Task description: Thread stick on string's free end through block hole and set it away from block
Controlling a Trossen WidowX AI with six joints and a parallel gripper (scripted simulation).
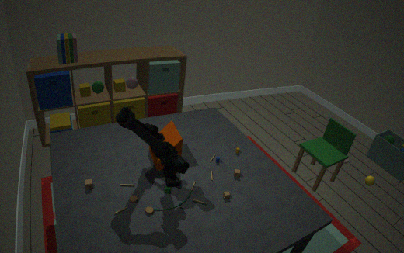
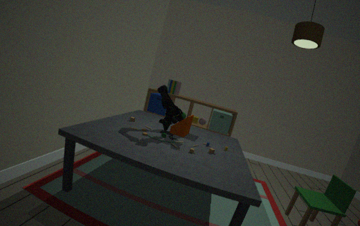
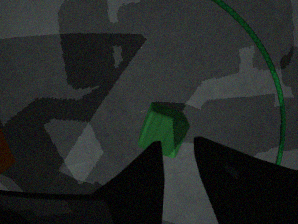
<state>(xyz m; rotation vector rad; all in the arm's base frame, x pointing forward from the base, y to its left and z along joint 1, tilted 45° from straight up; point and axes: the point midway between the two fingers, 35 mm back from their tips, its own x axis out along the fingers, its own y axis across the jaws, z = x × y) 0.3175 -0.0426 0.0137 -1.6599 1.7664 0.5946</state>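
Gripper fingers (image 1: 172, 183) (image 2: 166, 129) were set narrowly apart, with a green block (image 1: 167, 190) (image 2: 163, 135) (image 3: 162, 129) seen just beyond their tips, while the string (image 1: 176, 206) (image 3: 281, 95) was curved around beside them, its stick (image 1: 193, 185) lying near the gripper.

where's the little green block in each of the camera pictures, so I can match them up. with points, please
Top: below center-left, green block (image 1: 167, 190) just below the gripper (image 1: 173, 184).
Exterior: just left of center, below the middle (image 2: 163, 135).
Wrist: near the center (image 3: 162, 130), just beyond the fingertips.
Shared landmark: the green string (image 1: 175, 207) (image 2: 156, 138) (image 3: 272, 70).
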